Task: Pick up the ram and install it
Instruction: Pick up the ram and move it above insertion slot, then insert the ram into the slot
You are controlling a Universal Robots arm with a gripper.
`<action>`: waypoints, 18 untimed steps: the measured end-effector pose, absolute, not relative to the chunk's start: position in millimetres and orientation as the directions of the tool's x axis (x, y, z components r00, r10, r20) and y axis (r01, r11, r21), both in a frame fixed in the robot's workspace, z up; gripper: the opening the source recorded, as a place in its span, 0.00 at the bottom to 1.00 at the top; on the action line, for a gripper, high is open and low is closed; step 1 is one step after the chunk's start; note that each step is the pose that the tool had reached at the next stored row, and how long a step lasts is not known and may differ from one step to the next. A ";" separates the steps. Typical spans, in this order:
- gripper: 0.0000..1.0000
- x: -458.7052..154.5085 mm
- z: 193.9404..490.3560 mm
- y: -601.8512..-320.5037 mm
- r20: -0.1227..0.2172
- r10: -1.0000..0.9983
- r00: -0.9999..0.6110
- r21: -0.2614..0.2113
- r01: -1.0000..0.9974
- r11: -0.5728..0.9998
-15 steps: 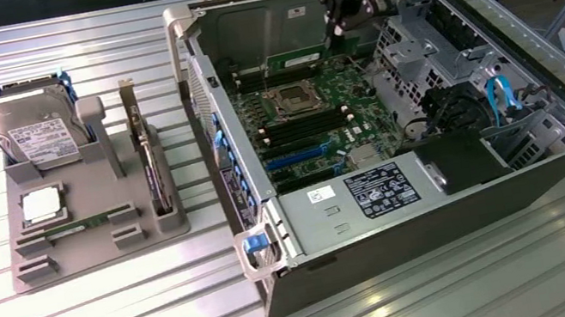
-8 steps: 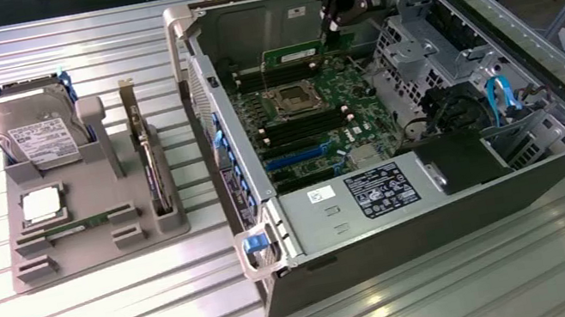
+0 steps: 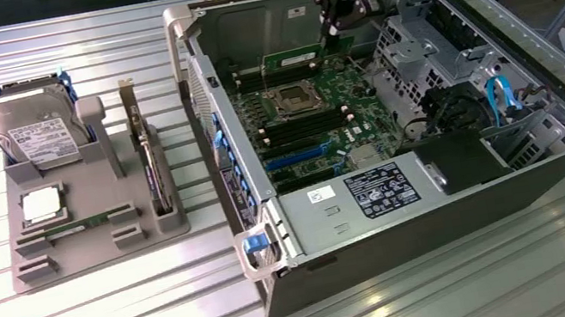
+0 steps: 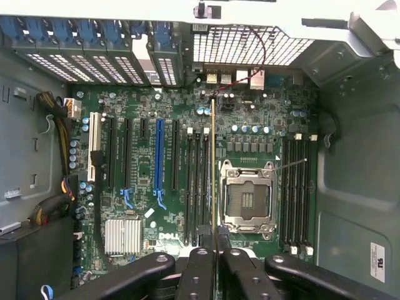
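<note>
A: Gripper state?
B: Gripper (image 4: 216,264) is clamped on the ram (image 4: 213,162). The stick is pinched on edge between the fingers (image 4: 199,272), inside the open computer case (image 3: 443,209).
A: Where relative to the slots?
B: Over the motherboard (image 4: 144,219). I'd judge it's not seated. Its long axis runs parallel to the memory slots (image 4: 197,181), and it lines up with the side of that bank nearest the CPU socket (image 4: 248,197). The slots lie below the gripper, not off to a side.
A: Tilt?
B: Looks square to the slots. Can't tell the height above them.
</note>
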State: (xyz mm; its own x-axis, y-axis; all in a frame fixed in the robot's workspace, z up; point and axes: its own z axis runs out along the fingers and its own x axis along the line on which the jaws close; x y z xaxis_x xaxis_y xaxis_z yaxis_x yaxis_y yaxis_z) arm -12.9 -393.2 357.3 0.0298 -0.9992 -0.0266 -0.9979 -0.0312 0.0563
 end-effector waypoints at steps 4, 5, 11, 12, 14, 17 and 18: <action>0.12 -12.9 349.6 -393.2 -0.027 -0.999 0.030 0.053 -0.998 -0.031; 0.12 -13.0 347.5 -393.2 -0.026 -0.999 0.030 0.053 -0.998 -0.031; 0.12 -12.9 338.3 -393.2 -0.026 -0.999 0.030 0.050 -0.998 -0.031; 0.12 -13.0 338.2 -393.2 -0.026 -0.999 0.030 0.050 -0.998 -0.031; 0.12 -13.0 338.1 -393.2 -0.026 -0.999 0.030 0.050 -0.998 -0.031; 0.12 -13.0 338.1 -393.2 -0.026 -0.999 0.030 0.050 -0.998 -0.031; 0.12 -13.0 338.1 -393.2 -0.027 -0.999 0.030 0.049 -0.998 -0.031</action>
